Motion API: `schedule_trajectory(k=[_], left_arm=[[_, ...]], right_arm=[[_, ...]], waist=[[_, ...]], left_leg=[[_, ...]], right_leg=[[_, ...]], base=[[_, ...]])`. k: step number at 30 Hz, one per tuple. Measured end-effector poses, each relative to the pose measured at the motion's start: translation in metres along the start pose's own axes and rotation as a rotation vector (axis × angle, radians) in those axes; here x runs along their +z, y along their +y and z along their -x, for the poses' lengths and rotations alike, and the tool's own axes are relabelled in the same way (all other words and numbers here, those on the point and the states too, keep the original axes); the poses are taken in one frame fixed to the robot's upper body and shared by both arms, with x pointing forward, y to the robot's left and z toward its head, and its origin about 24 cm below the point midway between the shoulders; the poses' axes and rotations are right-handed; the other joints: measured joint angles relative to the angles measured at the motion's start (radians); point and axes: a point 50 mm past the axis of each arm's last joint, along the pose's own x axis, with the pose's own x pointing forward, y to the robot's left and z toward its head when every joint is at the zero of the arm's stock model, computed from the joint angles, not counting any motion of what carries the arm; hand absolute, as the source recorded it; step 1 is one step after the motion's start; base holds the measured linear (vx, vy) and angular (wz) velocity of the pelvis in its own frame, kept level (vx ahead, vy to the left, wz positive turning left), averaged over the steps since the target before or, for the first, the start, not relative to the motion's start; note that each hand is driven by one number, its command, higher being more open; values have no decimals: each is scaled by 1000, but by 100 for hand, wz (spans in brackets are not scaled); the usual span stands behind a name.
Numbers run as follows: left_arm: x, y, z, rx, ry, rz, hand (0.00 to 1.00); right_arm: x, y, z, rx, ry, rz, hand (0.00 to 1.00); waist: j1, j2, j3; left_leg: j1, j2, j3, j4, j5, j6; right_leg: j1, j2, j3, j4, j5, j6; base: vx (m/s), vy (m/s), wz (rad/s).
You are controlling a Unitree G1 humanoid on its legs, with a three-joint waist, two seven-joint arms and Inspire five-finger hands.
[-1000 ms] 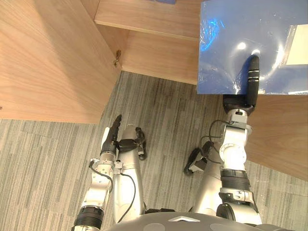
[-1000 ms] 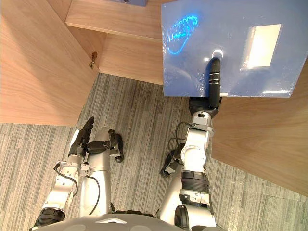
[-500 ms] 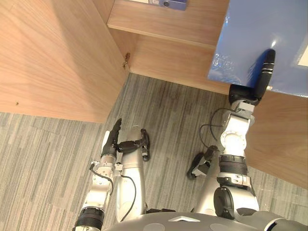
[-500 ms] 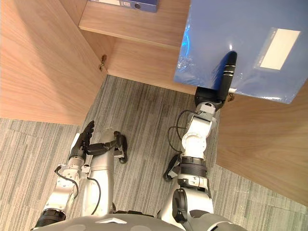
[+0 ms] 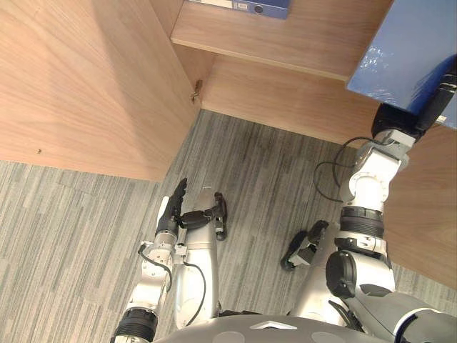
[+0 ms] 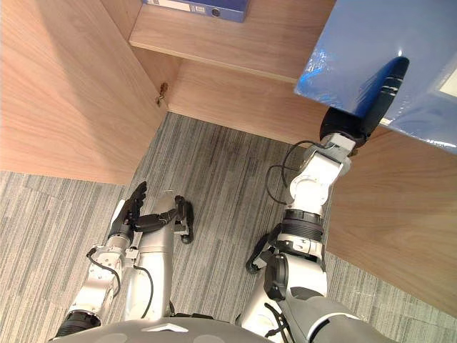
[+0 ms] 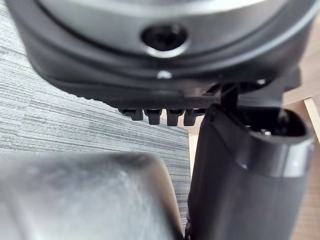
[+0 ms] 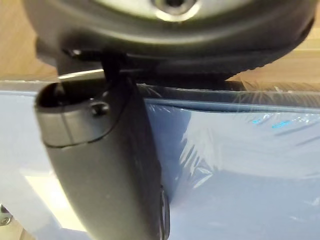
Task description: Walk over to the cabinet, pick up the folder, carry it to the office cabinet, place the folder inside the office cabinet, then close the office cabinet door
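Observation:
A blue plastic-wrapped folder with a white label is held up at the right, in front of the open wooden cabinet. My right hand is shut on it, the thumb pressed across the folder's face. The fingers behind the folder are hidden. The folder is tilted, its lower edge well above the cabinet's bottom panel. My left hand hangs low at my side over the carpet, fingers straight and holding nothing.
The cabinet's left door stands swung open, with a hinge at its inner corner. The right door is open too, beside my right arm. A blue binder lies on the upper shelf. Grey striped carpet covers the floor.
The camera has shifted, bringing more of the shelf's binder into sight. The folder has swung to the right and tilted with my right hand. The left hand still hangs in place.

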Motion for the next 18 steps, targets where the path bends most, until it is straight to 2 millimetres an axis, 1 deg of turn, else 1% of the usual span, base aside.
schedule_trajectory(k=[5, 9, 14, 16, 18], left_arm=[[0, 0, 0, -6, -1, 0, 100], [0, -1, 0, -10, -3, 4, 100], [1, -1, 0, -18, -6, 22, 100], [1, -2, 0, -20, -4, 33, 100], [1, -2, 0, -22, -3, 36, 100]], right_arm=[[2, 5, -7, 4, -18, -9, 0], [5, 8, -18, -22, -31, 4, 0], [11, 24, -30, 16, -45, 16, 0], [11, 33, -37, 35, -48, 20, 0], [11, 38, -39, 50, -42, 22, 0]], waist=[[0, 0, 0], [2, 0, 0], [4, 1, -1], [4, 1, -1], [5, 1, -1]], left_leg=[[0, -6, -1, -16, 7, -2], [-3, -13, -5, -26, 13, -5], [-15, -14, -12, -34, 17, -4], [-16, -15, -12, -34, 17, -4], [-16, -16, -12, -37, 19, -4]], right_leg=[[4, -3, -9, -11, 0, 0], [5, -7, -16, -17, 0, 0], [4, -6, -30, -30, 0, 0], [4, -6, -30, -30, 0, 0], [4, -7, -31, -31, 0, 0]], base=[[2, -3, 3], [14, -12, 6], [26, -4, 2], [0, 0, 0], [0, 0, 0]])
